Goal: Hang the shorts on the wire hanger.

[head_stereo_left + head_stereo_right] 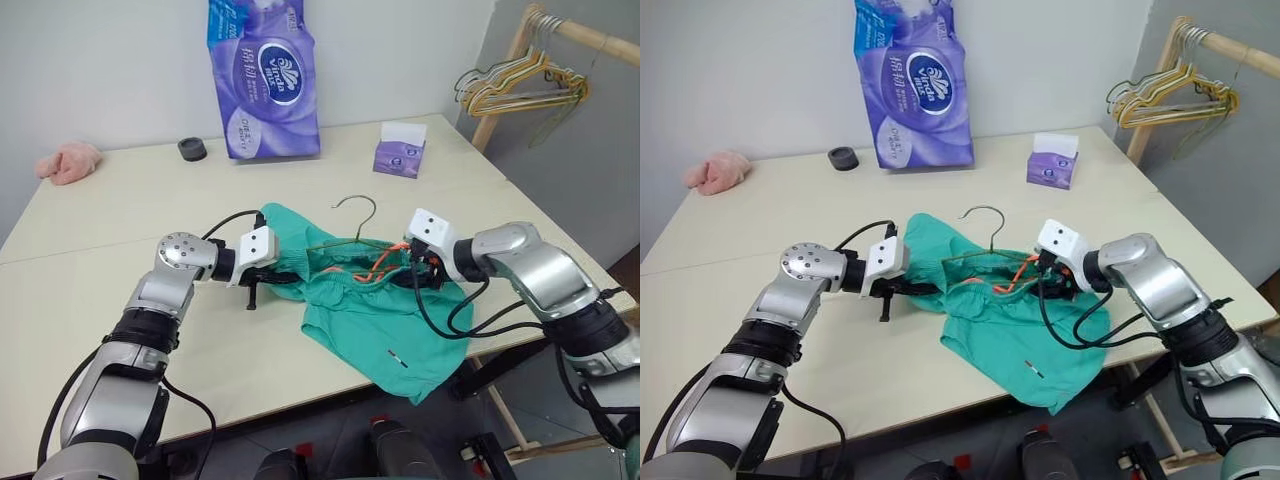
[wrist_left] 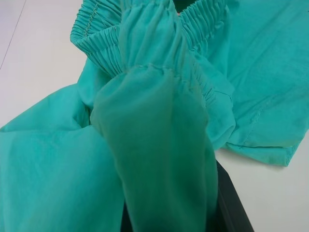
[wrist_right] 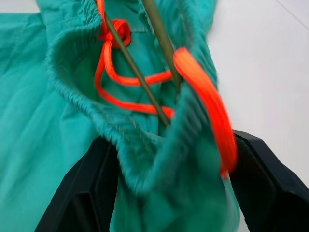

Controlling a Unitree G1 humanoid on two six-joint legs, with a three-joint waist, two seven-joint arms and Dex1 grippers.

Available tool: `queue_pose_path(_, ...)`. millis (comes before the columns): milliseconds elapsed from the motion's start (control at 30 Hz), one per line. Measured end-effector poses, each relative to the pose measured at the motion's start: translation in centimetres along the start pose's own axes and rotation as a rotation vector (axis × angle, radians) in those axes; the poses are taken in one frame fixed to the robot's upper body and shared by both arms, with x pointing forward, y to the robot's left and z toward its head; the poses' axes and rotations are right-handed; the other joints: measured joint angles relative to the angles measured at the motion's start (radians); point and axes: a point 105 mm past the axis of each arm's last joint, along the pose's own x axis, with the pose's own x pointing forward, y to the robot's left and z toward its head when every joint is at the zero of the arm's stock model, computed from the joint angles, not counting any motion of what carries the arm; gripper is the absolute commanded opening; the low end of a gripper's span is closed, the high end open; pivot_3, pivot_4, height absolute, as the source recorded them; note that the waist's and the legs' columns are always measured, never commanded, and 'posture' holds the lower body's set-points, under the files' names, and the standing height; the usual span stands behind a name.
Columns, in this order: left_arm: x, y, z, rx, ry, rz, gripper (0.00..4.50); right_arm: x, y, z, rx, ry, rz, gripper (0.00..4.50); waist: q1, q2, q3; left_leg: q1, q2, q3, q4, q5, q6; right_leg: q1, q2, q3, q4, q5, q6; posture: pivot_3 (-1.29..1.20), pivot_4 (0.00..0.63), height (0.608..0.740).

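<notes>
The left gripper [image 1: 272, 277] is clamped on the left end of the shorts [image 1: 385, 320], whose waistband stretches rightward from it across the table [image 1: 120, 210]. The wire hanger [image 1: 352, 238] lies between the grippers, partly inside the waistband. The right gripper [image 1: 418, 268] is closing on the waistband's right end and an orange cord [image 3: 207, 99] with widely spread fingers [image 3: 79, 193].

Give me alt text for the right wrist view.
The right gripper has its two black fingers spread around a bunched fold of the teal shorts waistband. The orange drawstring loops over it, and the thin wire hanger runs inside the waistband opening.
</notes>
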Motion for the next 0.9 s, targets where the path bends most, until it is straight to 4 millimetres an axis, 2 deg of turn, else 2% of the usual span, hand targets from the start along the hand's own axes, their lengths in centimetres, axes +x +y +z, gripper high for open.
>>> queue_pose_path(133,0.0,0.0,0.3,-0.013,-0.011,0.004,0.0,0.5,-0.1,-0.4,-0.007,0.018,0.007,1.74,0.001,0.0,0.0,0.0,0.0,0.0,0.0,0.0,0.0,0.0,0.0,0.0,0.0,0.0,0.0,-0.21,0.049,0.74)
queue_pose_path(200,0.0,0.0,0.4,-0.025,-0.019,0.005,0.0,0.3,-0.2,-0.4,-0.017,0.025,0.002,0.97,0.001,0.0,0.0,0.0,0.0,0.0,0.0,0.0,0.0,0.0,0.0,0.0,0.0,0.0,0.0,-0.21,0.048,0.74)
queue_pose_path(300,-0.3,0.4,0.4,-0.04,-0.031,0.035,0.0,0.4,0.1,-0.4,-0.038,0.025,0.025,0.17,-0.001,0.0,0.0,0.0,0.0,0.0,0.0,0.0,0.0,0.0,0.0,0.0,0.0,0.0,0.0,-0.21,0.048,0.74)
queue_pose_path(367,-0.4,0.5,0.5,-0.05,-0.032,0.043,0.0,0.4,0.1,-0.3,-0.043,0.024,0.03,0.08,0.0,0.0,0.0,0.0,0.0,0.0,0.0,0.0,0.0,0.0,0.0,0.0,0.0,0.0,0.0,-0.21,0.048,0.74)
queue_pose_path(600,-1.4,2.0,1.3,-0.082,-0.074,0.125,2.08,0.2,1.2,-0.1,-0.065,0.009,0.07,0.03,0.001,0.0,0.0,0.0,0.0,-0.001,0.0,0.0,0.0,0.0,0.0,0.0,0.0,0.0,0.0,-0.21,0.046,0.74)
queue_pose_path(800,-2.1,4.0,3.0,-0.118,-0.148,0.205,3.84,-1.9,1.3,0.1,-0.09,0.006,0.054,0.01,0.007,0.0,0.0,0.0,-0.001,-0.001,0.0,0.0,0.0,0.0,-0.001,-0.001,0.0,0.0,0.0,-0.21,0.045,0.74)
queue_pose_path(900,-2.2,4.3,3.1,-0.137,-0.152,0.207,3.86,-2.3,1.8,-0.1,-0.094,0.014,0.071,0.01,0.005,0.0,0.0,0.0,-0.001,0.0,0.0,0.0,0.0,0.0,-0.001,-0.001,0.0,0.0,0.0,-0.21,0.045,0.74)
